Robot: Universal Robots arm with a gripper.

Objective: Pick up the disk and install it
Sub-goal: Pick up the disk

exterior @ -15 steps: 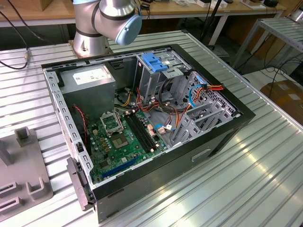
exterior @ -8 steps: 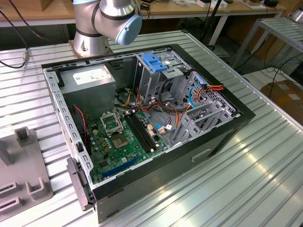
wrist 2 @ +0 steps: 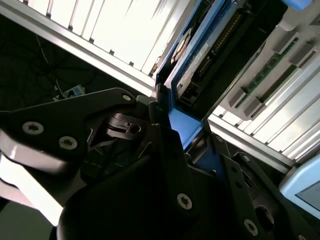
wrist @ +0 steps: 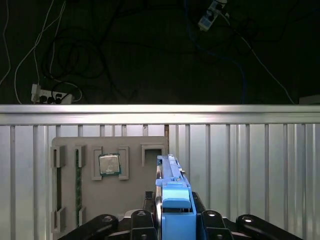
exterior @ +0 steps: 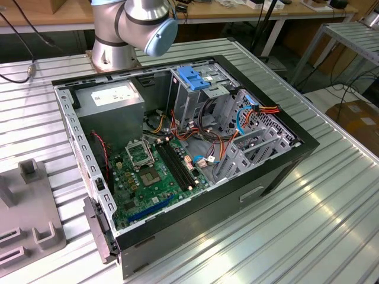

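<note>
Standing on edge, the disk [wrist: 175, 197] is clamped by its blue carrier rail between the jaws of the gripper [wrist: 174, 222], closed narrow onto it w/ no gap seen in the first wrist view. It is held up by the edge of the grey parts tray [wrist: 135, 200], where a CPU chip [wrist: 109, 164] is seated in a pocket, lifted well clear of the slatted table [wrist: 250, 175]. The edge-on hold is prob. meant so the flat body can be slid into the drive cage [exterior: 189, 100] of the open PC case [exterior: 278, 171].
</note>
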